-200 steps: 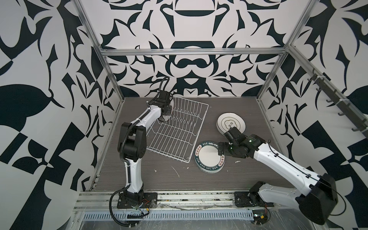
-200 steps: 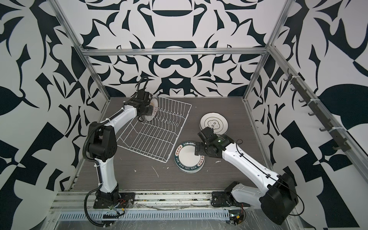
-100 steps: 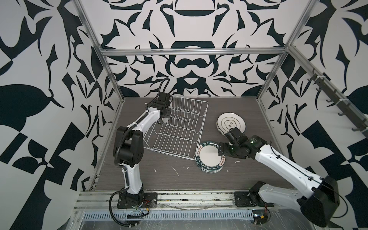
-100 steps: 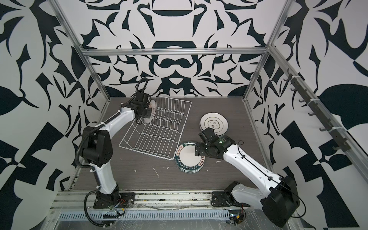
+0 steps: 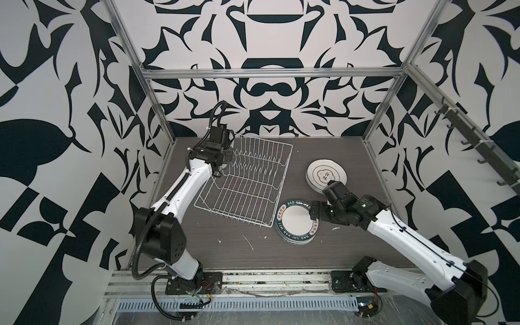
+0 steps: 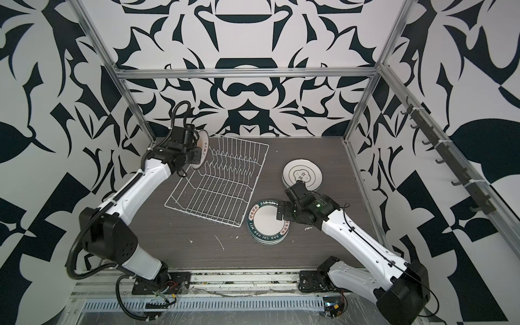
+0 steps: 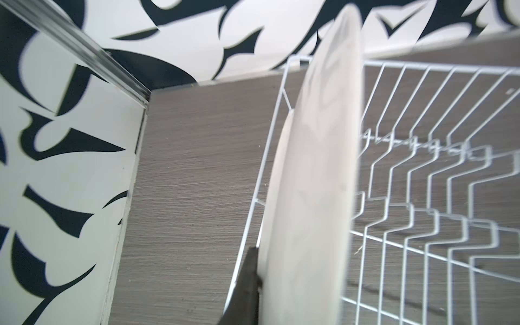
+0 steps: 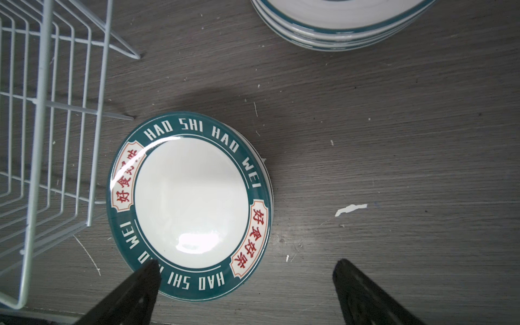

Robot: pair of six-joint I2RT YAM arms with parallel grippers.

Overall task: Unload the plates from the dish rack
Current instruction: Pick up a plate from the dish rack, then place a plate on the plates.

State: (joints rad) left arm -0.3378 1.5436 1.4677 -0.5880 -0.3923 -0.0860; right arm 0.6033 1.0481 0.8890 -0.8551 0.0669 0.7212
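Both top views first: the dish rack (image 5: 247,180) sits skewed on the grey table (image 5: 225,253). One plate is at it, a sunburst plate (image 6: 200,149), standing on edge at the rack's far end near the back-left corner. The left gripper (image 6: 195,156) is clamped on that plate's rim. Can't tell whether the plate's bottom edge rests on the wires or is clear of them. Right of the rack, two flat stacks lie on the table. The teal-rimmed stack (image 5: 297,222) is just beside the rack's near corner, and the cloud-emblem stack (image 5: 326,176) is further back. The right gripper (image 5: 320,200) hangs between them, jaws spread wide, holding nothing.

Left wrist view: the sunburst plate (image 7: 315,183) is edge-on and blurry, with a dark finger (image 7: 244,287) pressed against one face. The rack's prongs (image 7: 422,197) run off on its other side.

Right wrist view: the top plate of the teal-rimmed stack (image 8: 191,202) reads HAO SHI HAO WEI with red characters. One black fingertip is over its rim and the other is over bare table.

Versus a second ago, the left arm's elbow has swung down toward the front edge. The rack has turned a little and the held plate has slid slightly toward the left wall. The right arm and both stacks are about where they were.
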